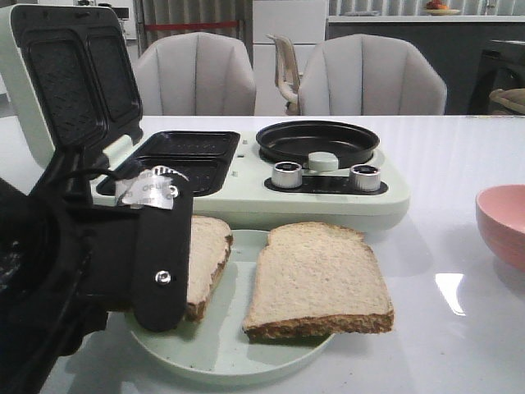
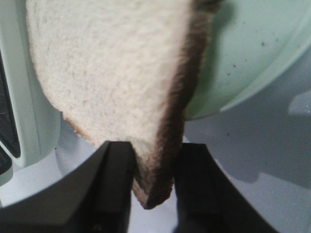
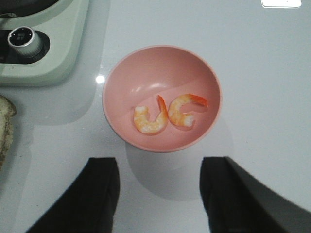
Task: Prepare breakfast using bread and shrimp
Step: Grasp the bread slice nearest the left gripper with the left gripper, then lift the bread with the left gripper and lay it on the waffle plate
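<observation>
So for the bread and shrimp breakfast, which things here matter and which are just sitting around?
Part of the job:
- bread slice gripped by the left gripper
- second bread slice on the green plate
- two shrimp in the pink bowl
- breakfast maker

Just there:
- chairs

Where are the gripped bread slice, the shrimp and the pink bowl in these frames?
gripped bread slice [image 2: 112,73], left wrist view, on its pale crumb above the fingers.
shrimp [image 3: 150,120], right wrist view, on the curled body of one of two.
pink bowl [image 3: 146,68], right wrist view, on its bare inner wall.
</observation>
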Tool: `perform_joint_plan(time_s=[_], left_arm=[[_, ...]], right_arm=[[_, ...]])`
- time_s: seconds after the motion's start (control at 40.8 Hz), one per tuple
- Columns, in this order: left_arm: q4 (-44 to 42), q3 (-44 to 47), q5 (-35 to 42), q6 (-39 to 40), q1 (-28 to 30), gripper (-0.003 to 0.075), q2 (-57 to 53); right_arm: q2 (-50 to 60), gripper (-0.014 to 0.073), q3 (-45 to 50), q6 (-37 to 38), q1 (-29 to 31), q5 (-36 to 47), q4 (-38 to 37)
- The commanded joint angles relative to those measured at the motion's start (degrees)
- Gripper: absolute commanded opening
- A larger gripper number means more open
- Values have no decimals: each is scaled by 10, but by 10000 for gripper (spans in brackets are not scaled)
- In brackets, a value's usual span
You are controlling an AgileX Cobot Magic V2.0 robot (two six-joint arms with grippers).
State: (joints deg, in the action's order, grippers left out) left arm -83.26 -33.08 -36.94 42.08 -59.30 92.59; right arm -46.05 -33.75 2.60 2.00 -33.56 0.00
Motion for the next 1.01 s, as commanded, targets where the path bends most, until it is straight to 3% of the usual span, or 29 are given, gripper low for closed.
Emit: perform_joint_plan(time_s=[0.0,0.123,0.343,0.564,0.662,0.981], left_arm=[[-17,-14,-29,9,1,171,-16],[-17,-14,-36,9,-2,97,-19],[-12,-14,-100,6,-28,101,-74],[-62,-26,-123,1,-37,101,-161],[-94,-46,-116,1,-9,101,-165],[-185,-161,13,1,148,101,-80]], right_arm=[[1,486,-18,-5,4,39,-3],[1,486,-18,-5,4,39,-3],[1,486,-18,-5,4,39,-3],[1,486,-18,-5,4,39,-3],[1,486,-18,-5,4,39,-3],[1,486,-18,-5,4,39,-3]])
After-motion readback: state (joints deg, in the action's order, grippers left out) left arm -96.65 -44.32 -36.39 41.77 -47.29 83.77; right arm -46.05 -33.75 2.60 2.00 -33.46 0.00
